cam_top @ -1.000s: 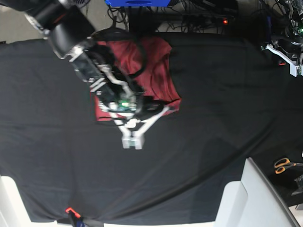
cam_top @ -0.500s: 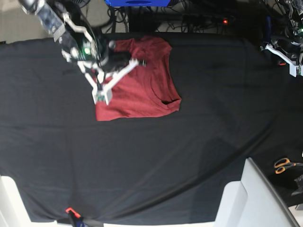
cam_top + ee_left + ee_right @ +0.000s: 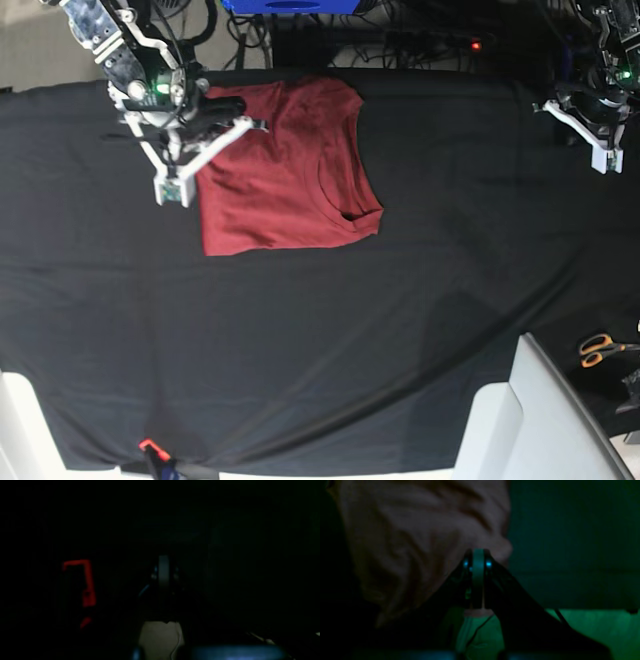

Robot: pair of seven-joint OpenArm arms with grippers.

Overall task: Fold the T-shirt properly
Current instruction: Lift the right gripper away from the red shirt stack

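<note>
The right gripper (image 3: 174, 190) hangs with its jaws pressed together on nothing, beside the left edge of the T-shirt (image 3: 290, 165) as the base view shows it. A second ago it was low, just past the middle of the shirt's near edge, its arm covering much of the cloth. Half a second ago it had lifted and swung back toward the far left, and now it has withdrawn further, so that only its white linkage crosses the shirt's upper left corner. In its own wrist view the closed tips (image 3: 478, 562) sit in front of rumpled fabric, though that picture is too dim to say whether they touch it; probably they do not.

The shirt lies on the black table cloth (image 3: 400, 350) as a compact, roughly rectangular packet with the neckline at its right edge, toward the far side of the table and left of centre. Its outline matches the one seen half a second ago.

The left gripper (image 3: 601, 160) is parked well apart at the far right, likewise clamped shut and empty.

I judge that the fold is laid and the arm is retreating to rest, leaving little or nothing to do.
</note>
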